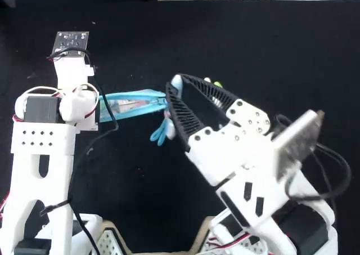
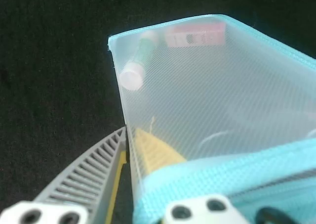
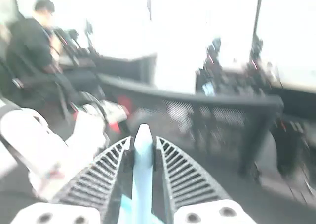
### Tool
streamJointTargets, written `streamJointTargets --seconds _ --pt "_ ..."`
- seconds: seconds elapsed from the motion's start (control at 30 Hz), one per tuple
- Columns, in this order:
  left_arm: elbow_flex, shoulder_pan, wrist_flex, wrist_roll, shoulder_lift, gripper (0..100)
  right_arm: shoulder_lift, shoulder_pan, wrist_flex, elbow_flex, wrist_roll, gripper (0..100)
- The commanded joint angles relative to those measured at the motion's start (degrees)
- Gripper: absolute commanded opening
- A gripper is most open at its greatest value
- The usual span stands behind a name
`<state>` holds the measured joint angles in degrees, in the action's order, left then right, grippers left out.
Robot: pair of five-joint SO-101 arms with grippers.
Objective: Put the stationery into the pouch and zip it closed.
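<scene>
The left gripper (image 2: 129,140) is closed on the left end of the pouch (image 1: 135,104). A grey ribbed finger lies against one face, and a yellow pad shows through the mesh on the other face. The left arm stands at the near left of the black bench (image 1: 253,41), with its wrist turned toward the centre.

The pouch is translucent with light-blue edging. It runs left to right between the two grippers and appears edge-on from above. It cannot be told whether it touches the bench.

Contents visible in the left wrist view:
- A white-capped stick (image 2: 132,78) with a green body lies against the end seam, at the end held by the left gripper.
- A pink block (image 2: 195,36) lies just beside the stick, along the same end.

It cannot be told whether the zip is fully drawn.

A light-blue looped strap (image 1: 159,132) hangs from the right end of the pouch, on the near side.

The right gripper (image 1: 174,86) is near the pouch's right end. In the right wrist view, its two ribbed fingers are nearly shut and pinch a narrow pale-blue pen-like stick between them. The right arm comes in from the near right of the bench.
</scene>
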<state>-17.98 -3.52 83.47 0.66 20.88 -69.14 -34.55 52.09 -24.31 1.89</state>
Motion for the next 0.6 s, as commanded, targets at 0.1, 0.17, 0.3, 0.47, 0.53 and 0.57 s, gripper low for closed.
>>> streamJointTargets --seconds 0.1,0.17,0.3,0.47,0.53,0.57 --pt "-3.9 0.2 -0.3 -0.6 -1.9 3 0.3 -6.0 -20.7 -3.3 -0.1 1.1" --pt "-3.9 0.0 -0.3 -0.6 -1.8 3 0.3 -6.0 -25.9 -6.1 0.2 1.1" --pt "-3.9 0.0 -0.3 -0.6 -1.8 3 0.3 -6.0 -33.1 -12.9 0.3 1.1" --pt "-3.9 0.0 -0.3 -0.6 -1.8 3 0.0 -6.0 -38.4 -22.3 0.2 1.1" --pt "-3.9 0.0 -0.3 -0.6 -1.8 3 0.0 -6.0 -40.7 -25.3 0.1 1.1" --pt "-3.9 0.0 -0.3 -0.6 -1.8 3 0.0 -6.0 -41.8 -26.4 0.0 1.1"
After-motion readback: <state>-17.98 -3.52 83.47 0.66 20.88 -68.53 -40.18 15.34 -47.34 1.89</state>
